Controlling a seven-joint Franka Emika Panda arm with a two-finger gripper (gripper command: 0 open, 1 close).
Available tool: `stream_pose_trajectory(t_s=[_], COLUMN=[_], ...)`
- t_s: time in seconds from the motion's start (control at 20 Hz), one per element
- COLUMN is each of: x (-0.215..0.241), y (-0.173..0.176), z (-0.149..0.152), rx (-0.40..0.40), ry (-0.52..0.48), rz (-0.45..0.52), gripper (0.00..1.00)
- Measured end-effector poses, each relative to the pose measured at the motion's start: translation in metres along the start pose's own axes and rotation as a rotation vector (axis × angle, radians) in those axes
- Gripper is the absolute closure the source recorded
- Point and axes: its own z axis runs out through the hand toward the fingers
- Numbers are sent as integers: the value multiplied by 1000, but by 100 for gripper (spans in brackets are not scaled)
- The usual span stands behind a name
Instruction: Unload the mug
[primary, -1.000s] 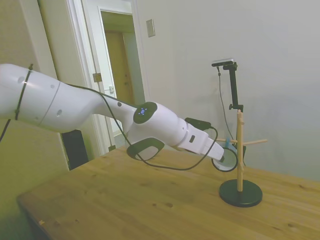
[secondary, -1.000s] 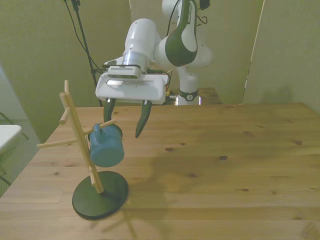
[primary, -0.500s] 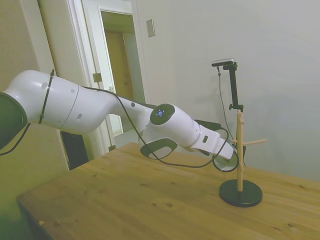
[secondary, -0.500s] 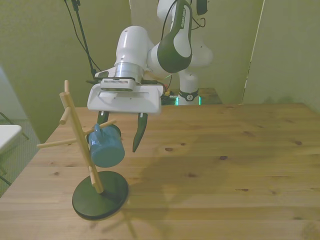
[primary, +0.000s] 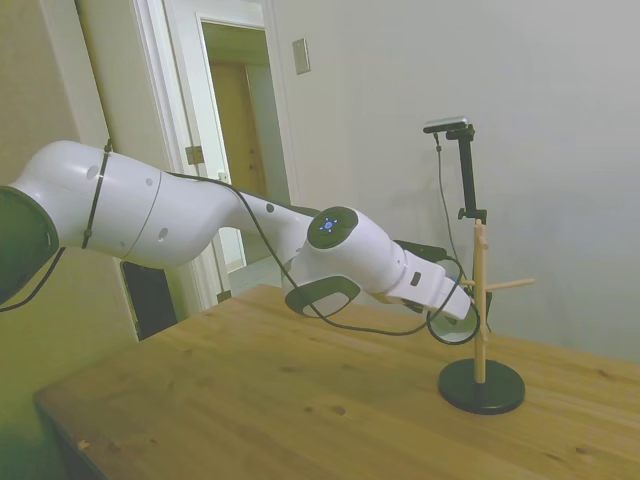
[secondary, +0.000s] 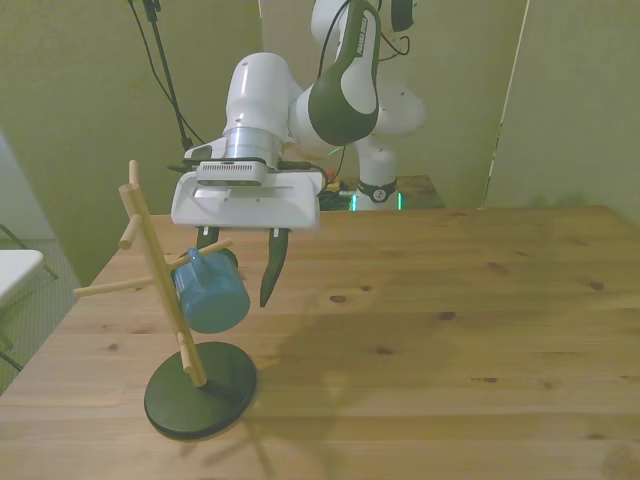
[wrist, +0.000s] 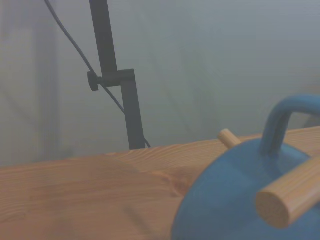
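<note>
Mug (secondary: 212, 292): teal-blue, loop handle hooked over a peg of the wooden mug tree (secondary: 160, 283) near the desk (secondary: 450, 330) corner, hanging tilted; claw (secondary: 236, 266) spread, one finger in mug's mouth, the other outside, contact unclear.

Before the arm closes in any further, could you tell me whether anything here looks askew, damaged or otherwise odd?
Nothing stands out. The mug hangs by its handle from a peg of the wooden mug tree, whose dark base sits flat on the table. The gripper is open, one finger in the mug's mouth, the other outside it. No spill or damage shows.
</note>
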Motion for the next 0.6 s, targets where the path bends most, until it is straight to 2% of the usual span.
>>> stream_pose_trajectory(t_s=[0.6], x=[-1], y=[-1], z=[1], rx=[2], ry=[-16], rz=[0], gripper=[100])
